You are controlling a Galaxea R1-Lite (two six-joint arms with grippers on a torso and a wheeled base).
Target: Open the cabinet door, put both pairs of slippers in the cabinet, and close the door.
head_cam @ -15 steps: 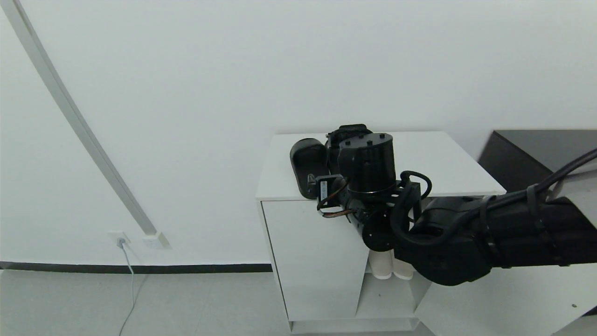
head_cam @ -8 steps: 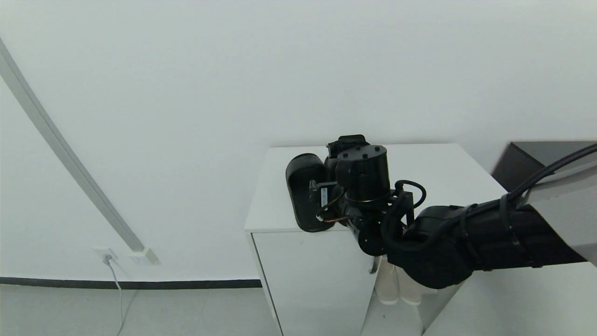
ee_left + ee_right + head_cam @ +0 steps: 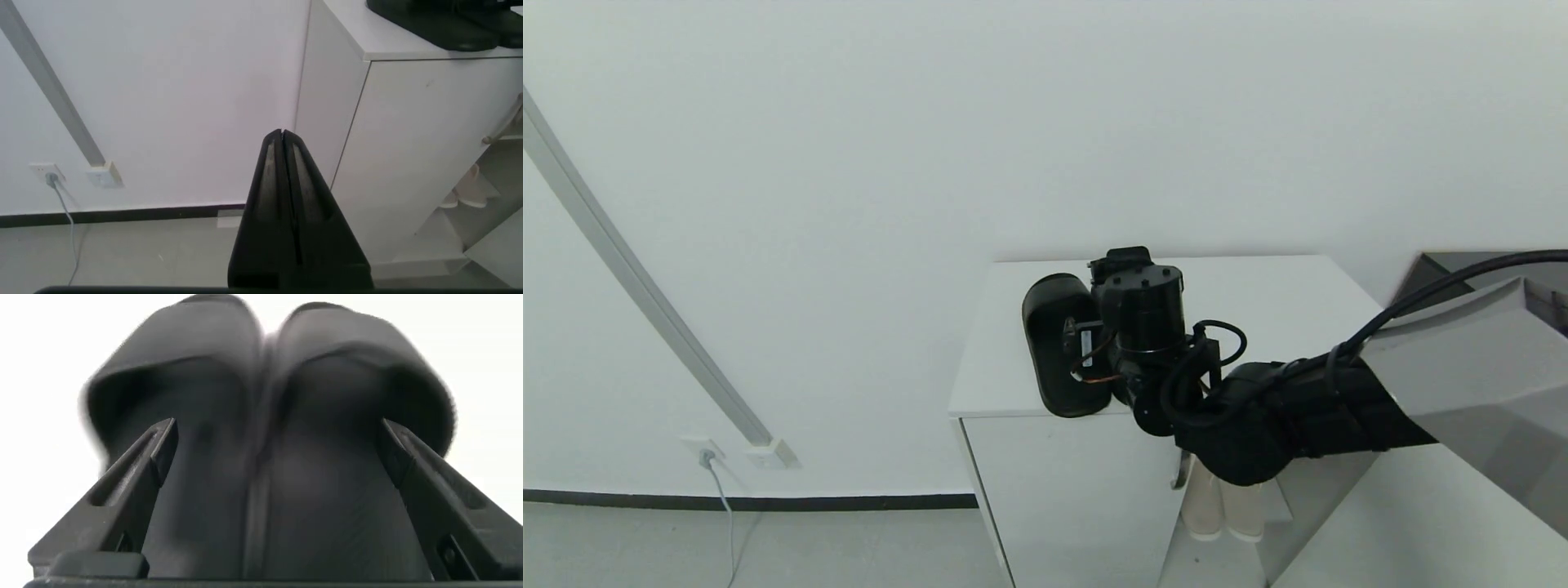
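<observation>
Left gripper (image 3: 282, 140) hangs low, nearest the robot, fingers pressed flat together, holding nothing. It points at the wall beside the cabinet (image 3: 1282, 310).

Right arm is stretched out over the cabinet's front edge. Its wrist and cables block the head view of the right gripper (image 3: 278, 437) and part of the cabinet opening. In the right wrist view the fingers (image 3: 135, 486) are spread wide, one on each side of the black slippers (image 3: 270, 523). Cannot tell if the pads touch them.

The black pair sits on the cabinet top at the front left, side by side, heel ends at the front edge.

The left door panel (image 3: 1070, 498) is shut. The open door (image 3: 1405, 531) swings out at lower right. The white slippers (image 3: 1221, 510) are inside the open compartment, standing together, upper parts hidden by the arm.

A dark unit (image 3: 1421, 273) stands just right of the cabinet, partly behind the arm.

On the white wall far left are a socket (image 3: 704, 449) with a cord (image 3: 723, 506) dropping from it, slanted grey trunking (image 3: 629, 278) and a black skirting line (image 3: 768, 496).
</observation>
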